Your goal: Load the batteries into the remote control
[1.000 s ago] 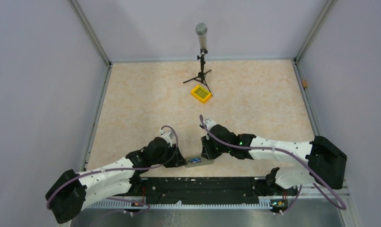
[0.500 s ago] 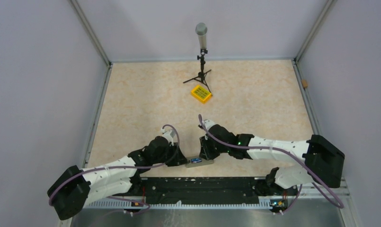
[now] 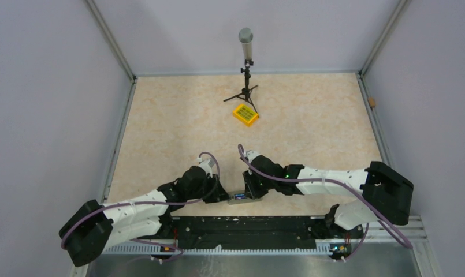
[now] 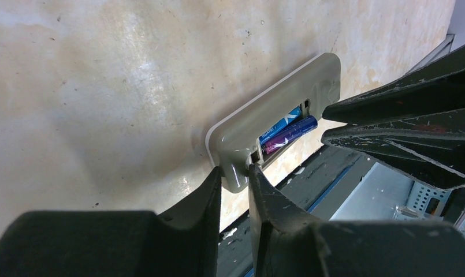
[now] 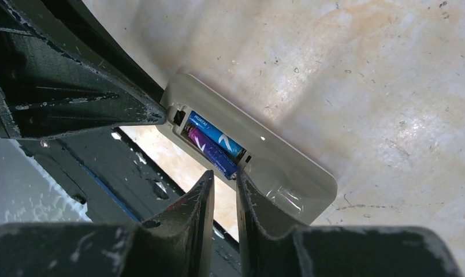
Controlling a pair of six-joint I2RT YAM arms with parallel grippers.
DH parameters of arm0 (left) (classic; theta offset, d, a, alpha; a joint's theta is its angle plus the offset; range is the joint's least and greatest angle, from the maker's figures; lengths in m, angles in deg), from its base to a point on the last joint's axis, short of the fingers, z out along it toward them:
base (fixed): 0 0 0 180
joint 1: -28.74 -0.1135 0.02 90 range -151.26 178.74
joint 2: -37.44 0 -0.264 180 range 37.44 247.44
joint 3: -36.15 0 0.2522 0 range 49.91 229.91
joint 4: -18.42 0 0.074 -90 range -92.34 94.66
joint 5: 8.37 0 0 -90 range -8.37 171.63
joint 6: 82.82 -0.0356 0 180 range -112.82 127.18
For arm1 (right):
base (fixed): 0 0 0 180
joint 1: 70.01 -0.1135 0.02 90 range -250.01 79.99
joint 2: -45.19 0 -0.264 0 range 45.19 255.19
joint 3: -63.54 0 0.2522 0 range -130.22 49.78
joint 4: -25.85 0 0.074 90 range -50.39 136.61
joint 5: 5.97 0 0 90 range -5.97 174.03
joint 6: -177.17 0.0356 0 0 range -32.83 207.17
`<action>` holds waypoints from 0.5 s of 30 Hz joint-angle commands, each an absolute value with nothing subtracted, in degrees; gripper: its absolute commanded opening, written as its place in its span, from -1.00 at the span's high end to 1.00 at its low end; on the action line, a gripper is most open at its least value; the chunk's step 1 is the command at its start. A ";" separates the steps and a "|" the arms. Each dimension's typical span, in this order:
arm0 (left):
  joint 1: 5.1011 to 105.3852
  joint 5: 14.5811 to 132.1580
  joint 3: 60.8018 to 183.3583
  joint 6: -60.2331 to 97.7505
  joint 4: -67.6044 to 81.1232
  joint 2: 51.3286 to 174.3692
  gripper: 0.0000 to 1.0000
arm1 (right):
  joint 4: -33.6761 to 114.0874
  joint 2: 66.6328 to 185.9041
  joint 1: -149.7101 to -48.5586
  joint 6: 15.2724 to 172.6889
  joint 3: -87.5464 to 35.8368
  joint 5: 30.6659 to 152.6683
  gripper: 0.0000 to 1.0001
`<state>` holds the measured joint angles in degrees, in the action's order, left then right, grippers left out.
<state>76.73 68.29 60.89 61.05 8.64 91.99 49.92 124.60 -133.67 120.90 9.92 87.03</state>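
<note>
Okay, the open battery bay (image 5: 177, 117) in the remote control (image 4: 254, 118) holds two batteries (image 4: 285, 130) side by side, one blue and one dark purple. The remote is grey-white, back up, at the near edge of the tabletop (image 3: 178, 127) between both arms. The left end effector (image 4: 234, 173) pinches one end. The right end effector (image 5: 224, 176) is nearly pressed together, tips at the bay's edge.
</note>
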 commanded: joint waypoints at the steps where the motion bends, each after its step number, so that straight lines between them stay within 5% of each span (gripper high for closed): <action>1: 76.73 66.72 60.28 61.32 11.95 92.11 0.53 | 49.20 124.72 -134.55 122.04 7.77 86.88 0.61; 15: 76.73 66.40 60.13 61.41 12.30 91.93 0.56 | 49.75 124.98 -134.75 124.40 8.20 87.64 0.69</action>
